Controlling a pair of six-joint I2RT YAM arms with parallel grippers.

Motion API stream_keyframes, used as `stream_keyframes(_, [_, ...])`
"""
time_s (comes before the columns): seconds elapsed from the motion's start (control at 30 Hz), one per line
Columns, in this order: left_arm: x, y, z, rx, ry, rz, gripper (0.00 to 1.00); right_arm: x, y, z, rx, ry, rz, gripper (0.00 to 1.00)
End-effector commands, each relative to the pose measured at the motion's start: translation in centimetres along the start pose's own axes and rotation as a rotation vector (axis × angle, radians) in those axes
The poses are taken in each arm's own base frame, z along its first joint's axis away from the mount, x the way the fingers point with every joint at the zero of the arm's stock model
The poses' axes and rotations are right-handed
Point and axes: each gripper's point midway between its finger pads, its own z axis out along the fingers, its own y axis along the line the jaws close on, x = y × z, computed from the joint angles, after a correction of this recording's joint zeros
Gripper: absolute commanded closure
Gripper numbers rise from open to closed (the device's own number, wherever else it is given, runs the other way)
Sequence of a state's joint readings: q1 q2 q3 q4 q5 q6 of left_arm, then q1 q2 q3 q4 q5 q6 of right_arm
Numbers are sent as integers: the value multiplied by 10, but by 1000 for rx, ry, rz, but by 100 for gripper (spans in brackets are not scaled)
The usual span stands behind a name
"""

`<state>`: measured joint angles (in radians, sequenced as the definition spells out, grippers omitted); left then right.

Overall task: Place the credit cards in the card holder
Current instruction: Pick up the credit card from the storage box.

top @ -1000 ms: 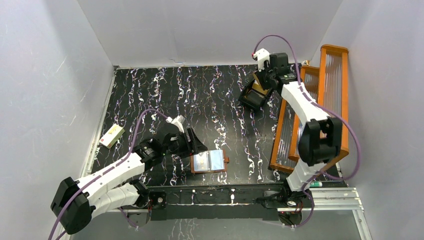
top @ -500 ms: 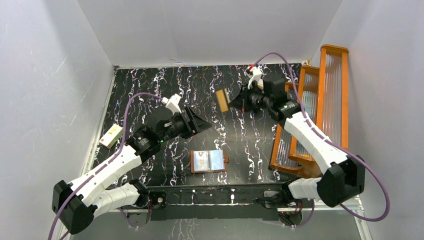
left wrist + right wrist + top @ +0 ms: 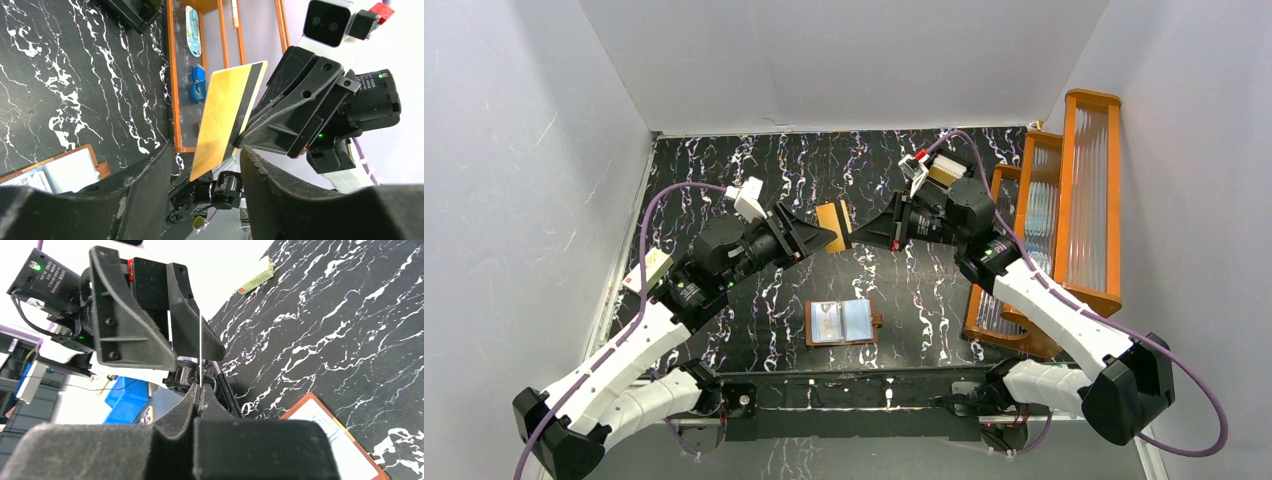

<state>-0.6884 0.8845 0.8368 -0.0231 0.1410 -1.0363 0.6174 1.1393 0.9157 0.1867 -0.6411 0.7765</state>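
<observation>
I worry that if the right gripper (image 3: 856, 240) lets go before the left gripper (image 3: 822, 236) closes, the yellow card (image 3: 832, 216) drops, maybe wide of the card holder (image 3: 841, 322), which lies open near the bases. At its 12 o'clock, aloft, the right gripper clamps the card — the left's fingers (image 3: 145, 185) stand apart around its lower corner, seemingly not touching.

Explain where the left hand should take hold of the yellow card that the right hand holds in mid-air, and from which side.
Grip the plain edge of the yellow card, opposite the black-striped edge that the right hand pinches. The left hand, open and facing that free side, should probably come straight in, one finger on each flat face, since the card is thin.
</observation>
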Motion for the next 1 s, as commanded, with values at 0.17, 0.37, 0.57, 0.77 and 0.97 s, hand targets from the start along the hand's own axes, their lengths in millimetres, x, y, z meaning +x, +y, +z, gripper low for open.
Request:
stream_keyframes(0.17, [-19,-30,-12,114,-75,38,96,3,19,-5,-72,0,16,100])
stream_keyframes(0.37, [-8,-15,-8,71,-32,47,100,9,7,-9,1,3,34,84])
stream_keyframes(0.57, [12,10,-6,38,17,25,100,25,-16,-10,81,31,74,82])
stream_keyframes(0.77, [44,58,-10,-78,104,-4,100,41,-50,-21,248,35,108,68])
stream_keyframes(0.97, [83,123,-12,-212,174,-72,100,64,-98,-32,503,63,131,63])
